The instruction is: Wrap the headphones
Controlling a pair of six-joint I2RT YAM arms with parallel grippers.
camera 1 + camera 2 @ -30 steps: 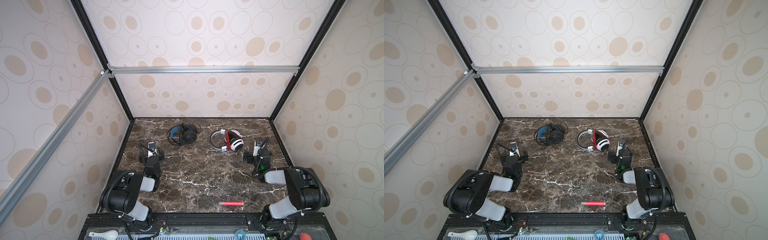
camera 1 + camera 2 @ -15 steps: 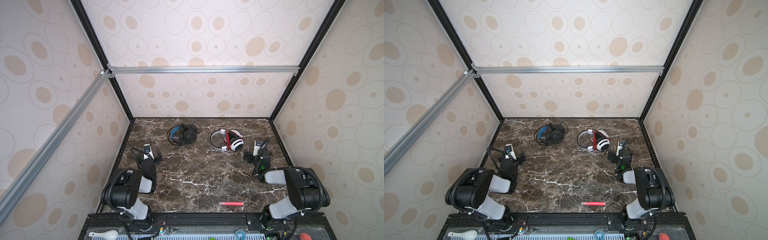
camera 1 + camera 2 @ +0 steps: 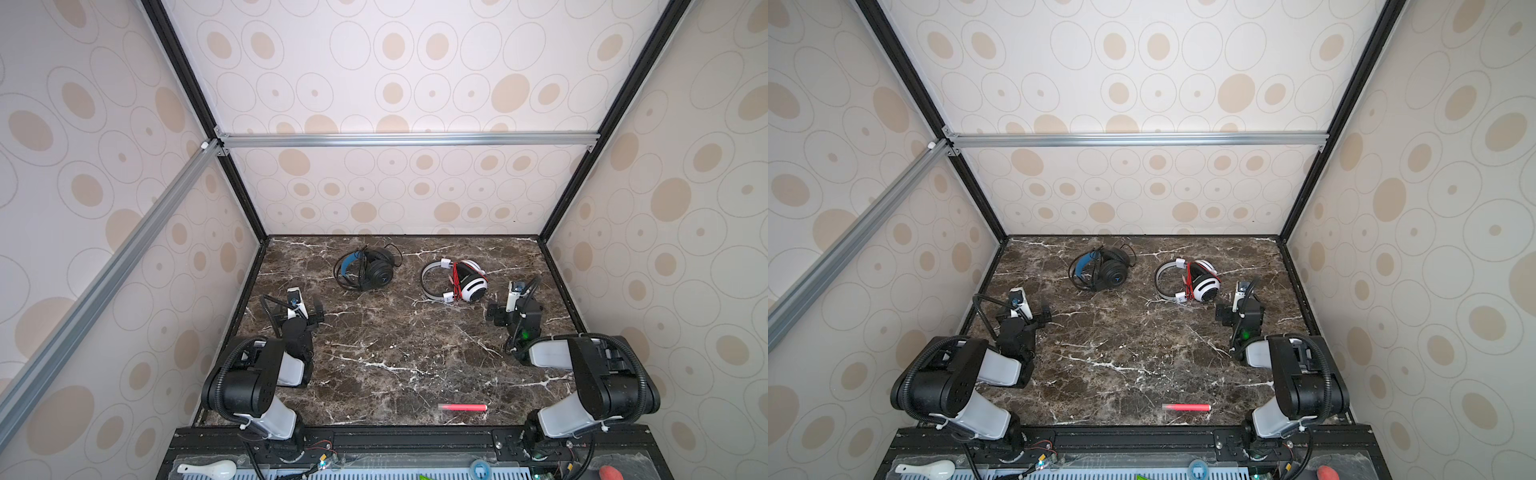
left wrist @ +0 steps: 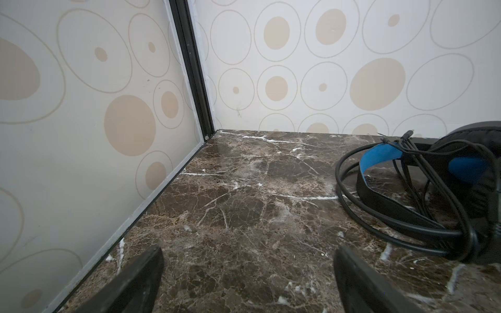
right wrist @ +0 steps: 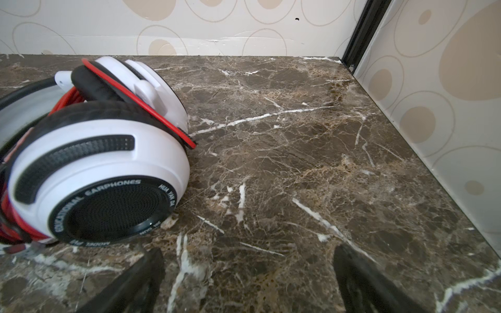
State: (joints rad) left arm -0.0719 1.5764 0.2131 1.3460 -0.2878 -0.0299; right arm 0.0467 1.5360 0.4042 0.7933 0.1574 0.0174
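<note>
The black headset [image 3: 368, 270] and white headset [image 3: 457, 280], upper centre of the table [image 3: 395, 345], look cable-wrapped; my left gripper [image 4: 248, 250] and right gripper [image 5: 248, 250] stand open, empty; next I'd tuck the black cable [image 4: 337, 176] slack.

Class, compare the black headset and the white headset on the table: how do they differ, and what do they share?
The black headset has a blue-lined headband; the white headset has black-striped cups. The black headset's black cable lies in loose loops around it; the white headset's thin red cable is wound close against it. In both top views the black headset lies left of the white headset. Both rest on the marble table.
</note>
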